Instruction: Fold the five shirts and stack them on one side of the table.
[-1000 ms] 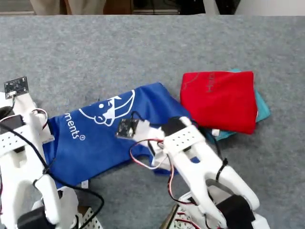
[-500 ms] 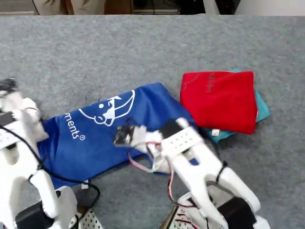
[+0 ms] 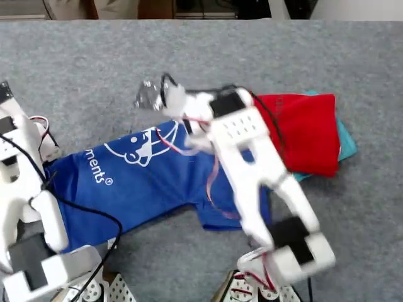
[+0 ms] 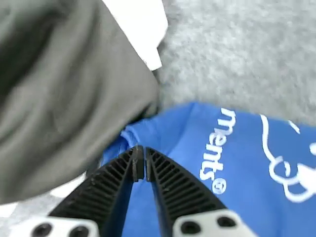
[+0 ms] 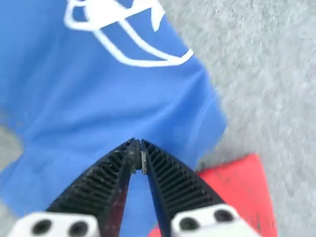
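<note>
Saw white letters printed on the soft blue cloth shirt [image 3: 145, 182]. Found left gripper [image 4: 139, 160] and right gripper [image 5: 138, 153] squeezed tight over it.

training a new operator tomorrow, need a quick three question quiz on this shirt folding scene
1. True or false: the red folded cloth shirt lies on top of the teal folded shirt.
2. Which shirt lies spread out and carries a white print? A) the red one B) the blue cloth shirt C) the teal one
3. Fill in: the right tool hangs over the blue shirt with its jaws ___.
Key: 1 true; 2 B; 3 shut.
</note>
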Robot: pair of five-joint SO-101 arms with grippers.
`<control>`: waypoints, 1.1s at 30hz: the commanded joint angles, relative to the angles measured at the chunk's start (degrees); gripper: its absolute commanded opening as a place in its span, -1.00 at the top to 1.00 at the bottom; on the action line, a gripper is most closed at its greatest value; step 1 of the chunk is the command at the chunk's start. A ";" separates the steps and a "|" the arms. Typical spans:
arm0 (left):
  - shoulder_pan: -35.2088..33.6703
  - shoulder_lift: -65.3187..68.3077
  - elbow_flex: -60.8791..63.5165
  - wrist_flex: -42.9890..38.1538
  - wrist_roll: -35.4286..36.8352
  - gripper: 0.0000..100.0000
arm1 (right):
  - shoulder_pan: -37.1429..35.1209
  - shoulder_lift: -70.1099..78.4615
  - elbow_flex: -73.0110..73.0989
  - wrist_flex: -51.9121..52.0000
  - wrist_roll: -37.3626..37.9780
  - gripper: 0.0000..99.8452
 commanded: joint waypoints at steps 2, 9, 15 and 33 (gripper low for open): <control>-1.58 4.35 -2.81 -6.24 1.05 0.96 | 2.07 18.77 -18.51 -2.02 -3.16 0.98; -6.59 10.51 -2.55 -13.19 0.62 0.96 | 8.40 43.38 -44.18 -0.26 -5.71 0.98; -11.25 16.04 -6.07 -13.19 0.62 0.96 | 10.07 60.00 -64.92 6.68 -5.45 0.98; -9.85 16.57 -26.64 3.25 0.00 0.96 | 9.45 62.20 -95.87 27.25 -2.55 0.98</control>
